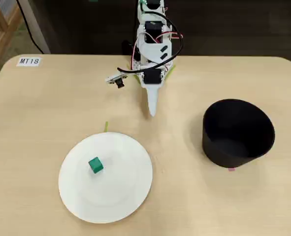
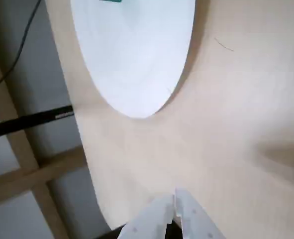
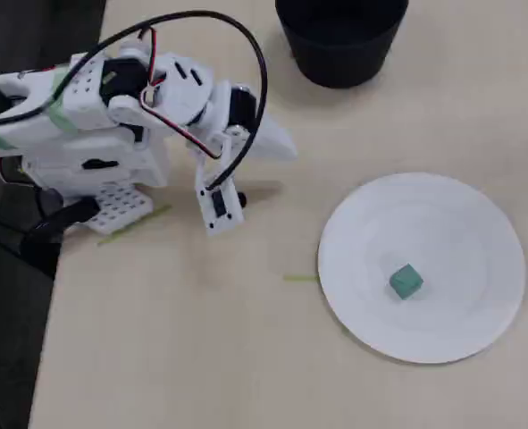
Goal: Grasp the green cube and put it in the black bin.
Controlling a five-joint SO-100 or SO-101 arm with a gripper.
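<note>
Only text I can read from here: a white label (image 1: pixel 28 61) saying "MT18" (table's (image 1: pixel 47 108) 10 o'clock corner).

From my remote station, the table (image 1: pixel 47 113) reads as pale wood-look laminate, smooth with a soft sheen. The white plate (image 1: pixel 130 196) looks like smooth, slightly glossy plastic or paper; I cannot tell which. On it, the green cube (image 1: pixel 95 165) shows plain, matt faces. At the right in a fixed view, the black bin (image 1: pixel 239 132) has dull, matt walls. The arm's shell and gripper (image 1: pixel 152 112) are white, matt plastic, with glossy-sheathed red and black wires (image 3: pixel 246 54) looping over them. A thin yellow-green tape strip (image 3: pixel 299 278) lies flat on the laminate.
</note>
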